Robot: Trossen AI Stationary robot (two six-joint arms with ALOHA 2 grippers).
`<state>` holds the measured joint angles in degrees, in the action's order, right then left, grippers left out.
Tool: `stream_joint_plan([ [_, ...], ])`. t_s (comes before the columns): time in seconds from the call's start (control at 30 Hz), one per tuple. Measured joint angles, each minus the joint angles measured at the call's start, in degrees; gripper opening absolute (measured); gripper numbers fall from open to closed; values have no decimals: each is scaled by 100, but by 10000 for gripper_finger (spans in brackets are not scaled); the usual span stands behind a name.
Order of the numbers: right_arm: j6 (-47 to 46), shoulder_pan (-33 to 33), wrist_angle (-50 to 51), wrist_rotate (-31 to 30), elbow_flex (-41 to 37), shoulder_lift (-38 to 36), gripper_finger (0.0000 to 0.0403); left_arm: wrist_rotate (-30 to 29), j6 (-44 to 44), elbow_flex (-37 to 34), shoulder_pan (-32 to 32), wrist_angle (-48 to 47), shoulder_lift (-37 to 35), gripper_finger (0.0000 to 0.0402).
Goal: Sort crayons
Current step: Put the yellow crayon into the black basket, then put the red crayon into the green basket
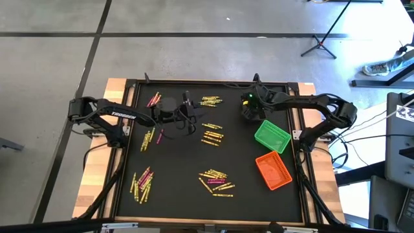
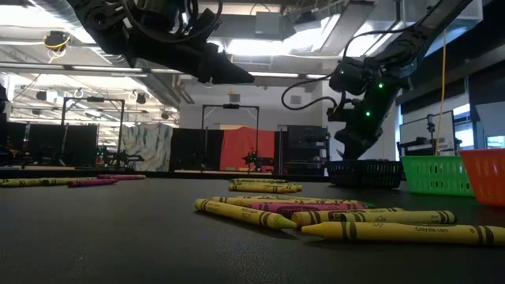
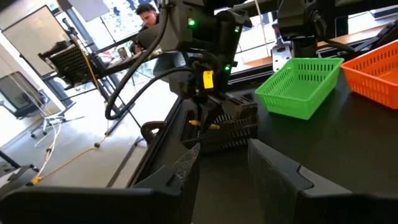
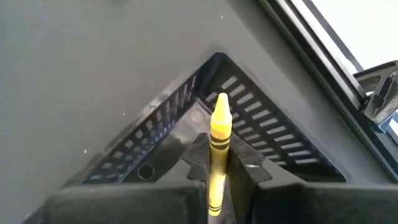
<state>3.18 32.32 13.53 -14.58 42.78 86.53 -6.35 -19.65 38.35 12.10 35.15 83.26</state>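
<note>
Many crayons lie in loose piles on the black mat, mostly yellow with some pink: at the far left (image 1: 153,99), far middle (image 1: 210,101), middle (image 1: 212,134) and near edge (image 1: 217,182). My right gripper (image 4: 217,152) hangs over the black bin (image 4: 186,124) at the mat's far right, shut on one yellow crayon (image 4: 219,134). My left gripper (image 1: 192,115) hovers open above the mat's far middle; nothing sits between its fingers (image 3: 186,165). My right gripper pinches the yellow crayon's wrapped shaft (image 4: 217,163) between its two fingers. The crayon runs along the fingers, and its pointed tip (image 4: 221,102) sticks out past them. The fingers slant down from above toward a corner of the black bin, with the crayon lifted clear.
A green bin (image 1: 272,134) and an orange bin (image 1: 273,170) stand along the mat's right side, nearer than the black bin (image 2: 364,173). More crayon piles lie at the left (image 1: 149,137) and near left (image 1: 142,184). A raised frame (image 1: 123,129) borders the mat.
</note>
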Motion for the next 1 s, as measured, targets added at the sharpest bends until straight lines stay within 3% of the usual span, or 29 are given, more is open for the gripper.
stream_joint_plan([
  [0.33,111,-4,137,-230,116,-12,115,11,1,0,43,-261,2,120],
  [0.53,219,-224,0,-232,372,-320,137,7,297,1,274,-474,2,120],
  [0.67,727,-528,-946,-229,294,-641,138,-184,749,261,513,-1466,4,120],
  [0.87,1536,-727,-3776,217,17,-641,138,-416,1902,578,866,-3298,2,120],
  [1.0,1511,-723,-4441,512,17,-635,138,-611,2441,777,1085,-4669,2,120],
])
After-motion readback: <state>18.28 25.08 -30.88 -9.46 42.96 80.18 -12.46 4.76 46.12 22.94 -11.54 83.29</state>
